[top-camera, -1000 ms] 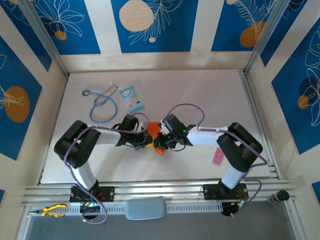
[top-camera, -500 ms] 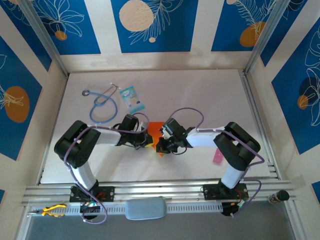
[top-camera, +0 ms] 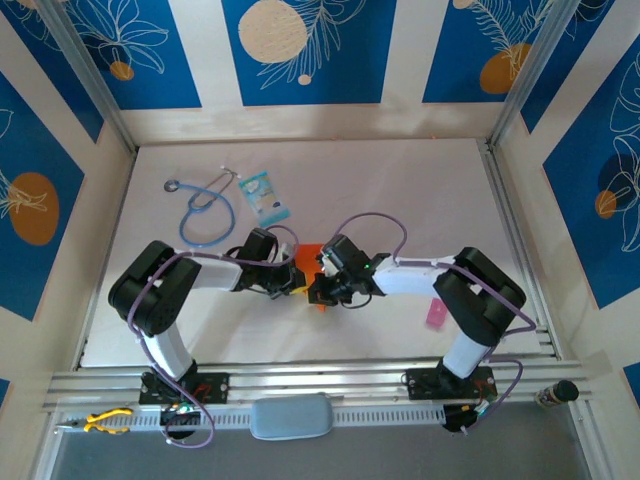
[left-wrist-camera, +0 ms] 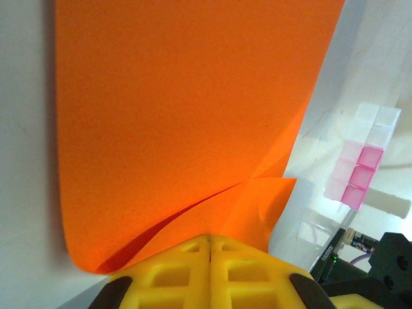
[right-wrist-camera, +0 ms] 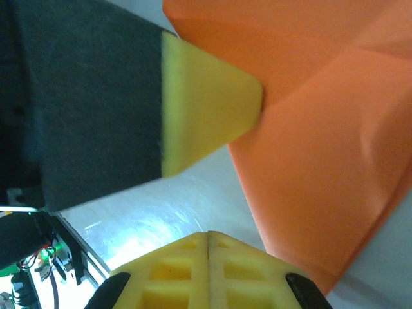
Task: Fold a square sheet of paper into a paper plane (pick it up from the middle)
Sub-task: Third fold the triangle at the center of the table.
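On the white desk (top-camera: 400, 200), mid-frame, the thin bright orange square sheet of paper (left-wrist-camera: 180, 116) is pinched by the closed left pincer (left-wrist-camera: 210, 241), the right pincer (right-wrist-camera: 208, 237) shut alongside; tearing or crooked creasing could be caused by opposed pulling.

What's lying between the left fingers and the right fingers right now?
The thin, bright orange paper sheet, partly folded. The top external view shows it in the gap between the shut left fingers and the shut right fingers.
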